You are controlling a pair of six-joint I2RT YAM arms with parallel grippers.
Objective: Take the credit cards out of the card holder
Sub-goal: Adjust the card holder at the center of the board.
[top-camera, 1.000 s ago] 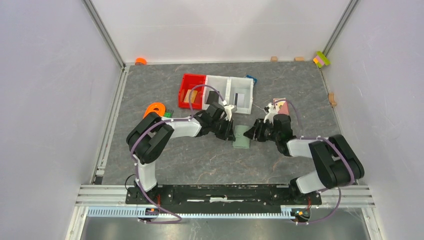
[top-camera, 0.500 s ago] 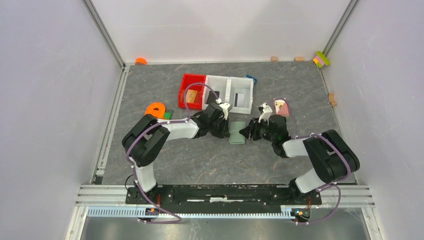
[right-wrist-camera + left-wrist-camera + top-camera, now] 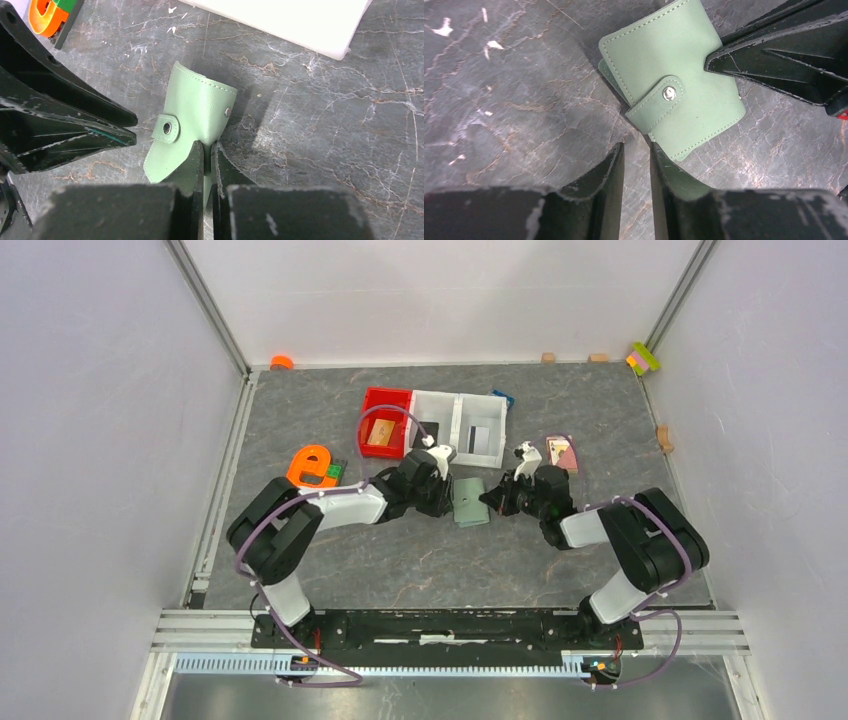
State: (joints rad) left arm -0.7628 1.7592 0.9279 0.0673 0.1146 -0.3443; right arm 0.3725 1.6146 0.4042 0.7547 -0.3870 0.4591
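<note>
Grey marbled tabletop (image 3: 400, 550) with white walls all round, and everything is happening mid-table just in front of the red bin (image 3: 372, 410) and the white bin (image 3: 495, 420). Going from the left: the left gripper (image 3: 636, 149) is sitting low with its jaws only a crack apart, bare table showing between them, so it's gripping nothing. The card holder (image 3: 649, 60) is lying just off its tips, to its right, long axis running away from the arm bases, so it's sandwiched between the two grippers. Its snap tab (image 3: 659, 100) is wrapping round the edge facing the left gripper, which I'm guessing makes that the arm to pop it. On the far side the right gripper (image 3: 206, 147) is looking clamped shut on the holder's opposite edge, with that side curling up off the table a bit. Any credit cards inside the holder aren't showing at all, since the holder is snapped closed. I'm also not managing to tell whether the left gripper's right finger is touching the holder's corner or just beside it.
</note>
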